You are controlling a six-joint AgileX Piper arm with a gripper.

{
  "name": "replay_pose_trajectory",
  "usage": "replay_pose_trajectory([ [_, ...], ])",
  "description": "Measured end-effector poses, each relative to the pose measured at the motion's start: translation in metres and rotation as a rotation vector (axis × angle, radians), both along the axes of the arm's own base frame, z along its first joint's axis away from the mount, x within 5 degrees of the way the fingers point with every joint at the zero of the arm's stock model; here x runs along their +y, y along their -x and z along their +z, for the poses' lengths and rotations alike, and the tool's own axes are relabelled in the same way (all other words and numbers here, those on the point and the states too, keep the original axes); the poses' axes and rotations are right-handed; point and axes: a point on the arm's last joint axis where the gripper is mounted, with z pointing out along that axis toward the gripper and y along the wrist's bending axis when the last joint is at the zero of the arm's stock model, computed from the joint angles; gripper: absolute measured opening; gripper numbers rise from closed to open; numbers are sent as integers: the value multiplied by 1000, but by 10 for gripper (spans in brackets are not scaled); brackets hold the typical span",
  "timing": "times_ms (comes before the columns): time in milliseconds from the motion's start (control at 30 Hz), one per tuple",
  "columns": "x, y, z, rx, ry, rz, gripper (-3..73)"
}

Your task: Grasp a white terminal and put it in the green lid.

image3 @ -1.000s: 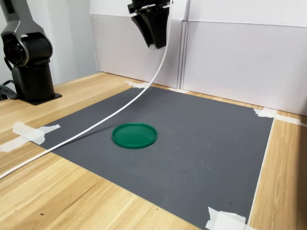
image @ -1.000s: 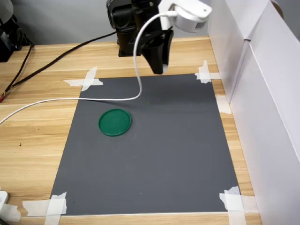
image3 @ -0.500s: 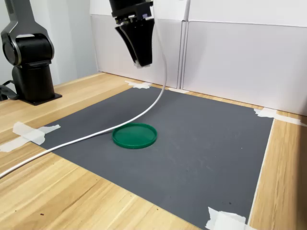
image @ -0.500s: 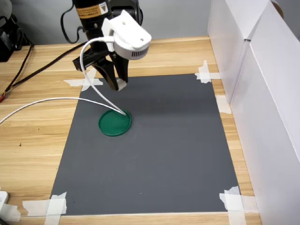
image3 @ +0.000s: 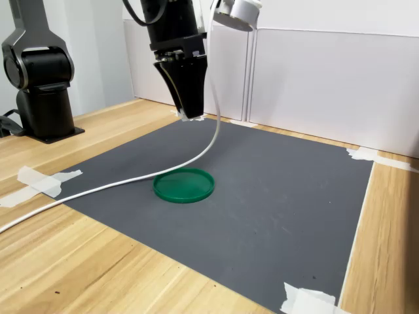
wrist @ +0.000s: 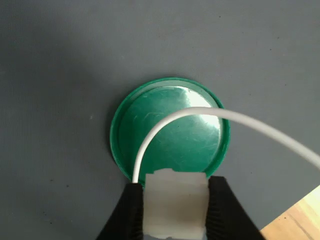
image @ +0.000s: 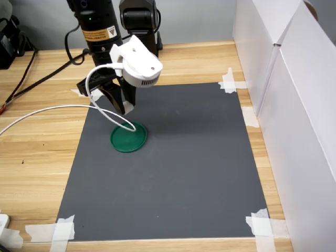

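The green lid (image: 128, 137) (image3: 184, 185) lies flat on the dark grey mat, towards the first exterior view's left. My gripper (image: 121, 107) (image3: 186, 112) hangs a little above the lid's far edge, pointing down. In the wrist view the gripper (wrist: 175, 186) is shut on the white terminal (wrist: 175, 205), a small blocky piece held between the two black fingers (wrist: 126, 215). The lid (wrist: 170, 131) shows just beyond the fingertips, and nothing lies in it. In the second exterior view the terminal (image3: 185, 118) peeks out at the fingertips.
A white cable (image: 47, 111) (wrist: 260, 127) runs from the white camera housing (image: 137, 65) on the wrist, loops over the lid and trails off the mat (image: 178, 173). White tape strips (image: 229, 81) hold the mat's corners. White panels (image: 294, 105) wall one side. A black arm base (image3: 42, 78) stands nearby.
The arm swung from the mat's back edge towards the first exterior view's left and came down over the green lid, still holding the terminal. The cable loop moved with it.
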Motion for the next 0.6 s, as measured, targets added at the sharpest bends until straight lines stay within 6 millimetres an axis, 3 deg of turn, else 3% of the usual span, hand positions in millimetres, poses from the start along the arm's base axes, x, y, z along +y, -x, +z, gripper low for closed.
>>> replay_pose_trajectory([
  [300,-2,-11,-31,38,27,15,295],
  [600,-6,-9,-59,58,72,28,295],
])
